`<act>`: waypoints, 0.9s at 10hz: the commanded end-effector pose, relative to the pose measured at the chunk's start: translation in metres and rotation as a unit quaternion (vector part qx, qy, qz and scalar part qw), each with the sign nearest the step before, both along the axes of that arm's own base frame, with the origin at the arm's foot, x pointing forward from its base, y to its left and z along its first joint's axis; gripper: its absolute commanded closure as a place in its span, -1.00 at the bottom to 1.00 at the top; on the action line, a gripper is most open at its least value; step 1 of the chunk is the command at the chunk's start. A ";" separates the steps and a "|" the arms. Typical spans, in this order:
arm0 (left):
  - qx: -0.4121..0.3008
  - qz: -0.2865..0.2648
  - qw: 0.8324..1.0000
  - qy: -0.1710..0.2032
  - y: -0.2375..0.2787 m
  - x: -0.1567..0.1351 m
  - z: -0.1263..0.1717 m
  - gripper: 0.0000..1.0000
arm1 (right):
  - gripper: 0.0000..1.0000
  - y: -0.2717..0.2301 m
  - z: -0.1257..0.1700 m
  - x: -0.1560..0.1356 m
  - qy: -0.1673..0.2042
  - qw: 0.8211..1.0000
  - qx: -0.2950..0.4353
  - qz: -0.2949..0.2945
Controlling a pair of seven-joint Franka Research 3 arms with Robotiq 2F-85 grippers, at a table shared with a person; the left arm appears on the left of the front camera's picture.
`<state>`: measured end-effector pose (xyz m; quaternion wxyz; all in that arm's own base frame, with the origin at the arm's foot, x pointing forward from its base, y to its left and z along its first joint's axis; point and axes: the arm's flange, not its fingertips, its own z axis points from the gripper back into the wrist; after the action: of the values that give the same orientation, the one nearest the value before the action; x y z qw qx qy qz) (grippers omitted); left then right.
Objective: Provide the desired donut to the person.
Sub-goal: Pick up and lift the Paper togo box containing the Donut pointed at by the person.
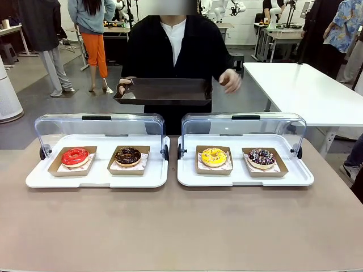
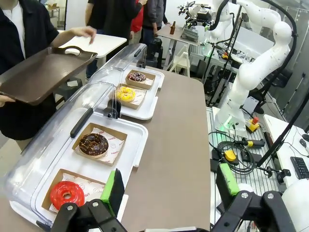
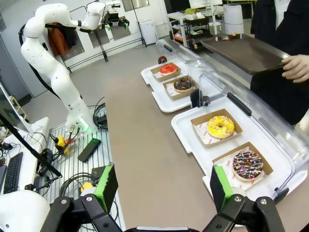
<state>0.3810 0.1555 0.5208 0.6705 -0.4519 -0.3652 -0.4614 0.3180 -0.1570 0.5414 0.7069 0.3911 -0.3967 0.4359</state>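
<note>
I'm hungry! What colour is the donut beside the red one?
The donut is chocolate brown, clearest in the left wrist view.

Front camera faces person point(image 1: 153, 51) across table point(image 1: 181, 226); both wrist cameras look along table from opposite ends, sharing donut trays point(image 2: 139, 150).

Four donuts lie in a row across the middle of the table, each flat in its own open brown card tray point(image 1: 143, 149). From left: a red-glazed donut point(image 1: 75, 156), a chocolate donut point(image 1: 127, 155) with what look like pale specks, a yellow donut point(image 1: 214, 156), and a dark sprinkled donut point(image 1: 261, 157) — the two pairs stand apart. The person point(image 1: 148, 54) stands at the far side in a black overshirt over a white tee, holding a dark serving tray point(image 1: 164, 92) level — one hand point(image 1: 125, 85) grips its left end, the other hand point(image 1: 231, 80) is lifted just beside its right end.
</note>
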 end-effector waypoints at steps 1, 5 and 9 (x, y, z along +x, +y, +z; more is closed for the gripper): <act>-0.001 0.002 1.000 0.002 0.000 -0.001 0.002 -1.00 | -1.00 0.000 0.001 0.001 -0.008 1.000 0.006 0.005; -0.001 0.002 1.000 0.002 0.000 -0.001 0.002 -1.00 | -1.00 0.000 0.001 0.001 -0.008 1.000 0.006 0.005; -0.001 0.002 1.000 0.002 0.000 -0.001 0.002 -1.00 | -1.00 0.000 0.001 0.001 -0.008 1.000 0.006 0.005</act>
<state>0.3810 0.1554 0.5209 0.6710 -0.4514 -0.3649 -0.4614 0.3178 -0.1570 0.5414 0.7066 0.3913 -0.3967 0.4362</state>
